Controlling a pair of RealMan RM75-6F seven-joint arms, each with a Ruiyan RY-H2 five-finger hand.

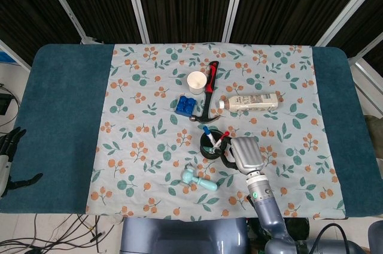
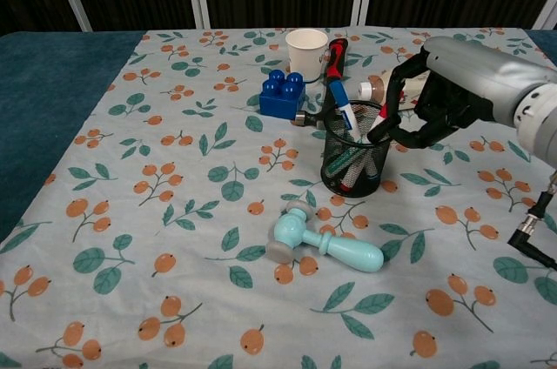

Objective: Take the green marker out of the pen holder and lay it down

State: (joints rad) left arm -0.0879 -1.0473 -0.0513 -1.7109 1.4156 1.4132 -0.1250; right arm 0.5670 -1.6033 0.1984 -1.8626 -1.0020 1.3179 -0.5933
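Note:
The black mesh pen holder (image 2: 352, 173) stands upright on the floral cloth, just right of centre. Through its mesh I see the green marker (image 2: 355, 160) leaning low inside, next to a blue-capped marker (image 2: 343, 110) and a red-capped one (image 2: 381, 115) that stick out above the rim. My right hand (image 2: 452, 90) hovers at the holder's right rim, its dark fingers (image 2: 389, 112) curved apart close to the red-capped marker, with nothing plainly gripped. From the head view the right hand (image 1: 244, 153) covers the holder's right side (image 1: 209, 146). My left hand (image 1: 9, 158) hangs off the table's left edge, fingers spread.
A teal toy hammer (image 2: 326, 245) lies just in front of the holder. Behind it are a blue brick (image 2: 283, 93), a white paper cup (image 2: 306, 45), a red-and-black hammer (image 2: 335, 60) and a lying bottle (image 1: 248, 103).

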